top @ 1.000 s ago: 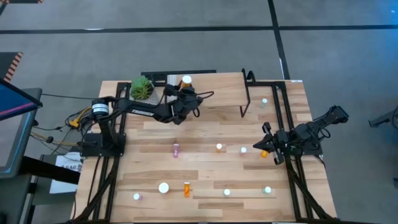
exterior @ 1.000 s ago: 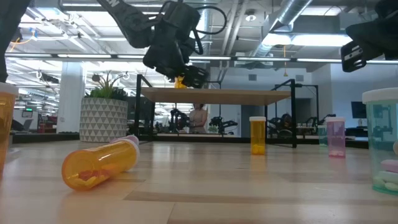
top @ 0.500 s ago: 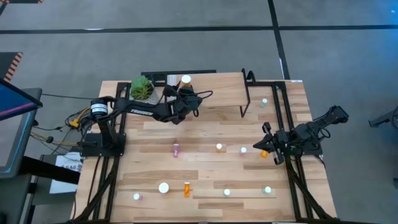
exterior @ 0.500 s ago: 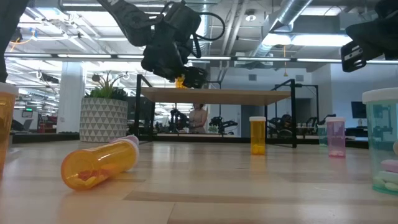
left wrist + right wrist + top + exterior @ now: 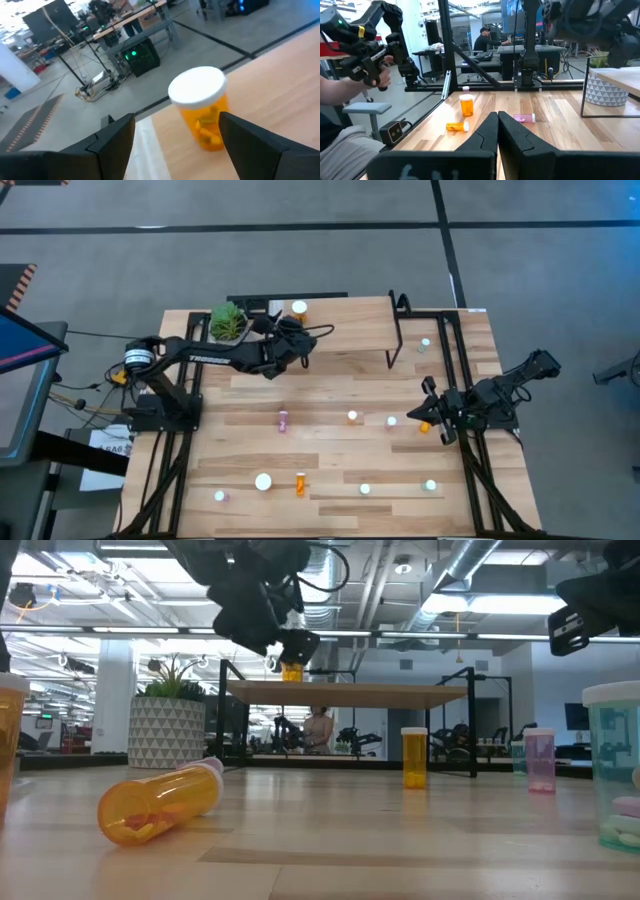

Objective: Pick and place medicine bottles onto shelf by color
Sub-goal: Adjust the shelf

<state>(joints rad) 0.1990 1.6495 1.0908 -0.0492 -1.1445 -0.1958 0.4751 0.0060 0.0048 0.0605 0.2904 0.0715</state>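
Looking down from the high view, I see a white cap and some of the orange body where the orange bottle [image 5: 299,308] stands on the shelf [image 5: 345,330], near its white strip; the low view shows its orange body upright on the raised board, and my left wrist view shows the pills inside it. The left gripper [image 5: 285,332] hovers just beside that bottle, apart from it; through the wrist camera its fingers [image 5: 112,142] are spread wide, the bottle showing between them untouched. From overhead the rest of the medicine bottles read as scattered caps on the table [image 5: 330,380]. At table height I can tell a large orange bottle [image 5: 160,802] lies on its side, while a smaller orange one [image 5: 414,757] and a pink one [image 5: 539,760] stand upright. The right gripper [image 5: 430,416] waits above the table's right edge; its wrist view shows the fingers pressed together, holding nothing.
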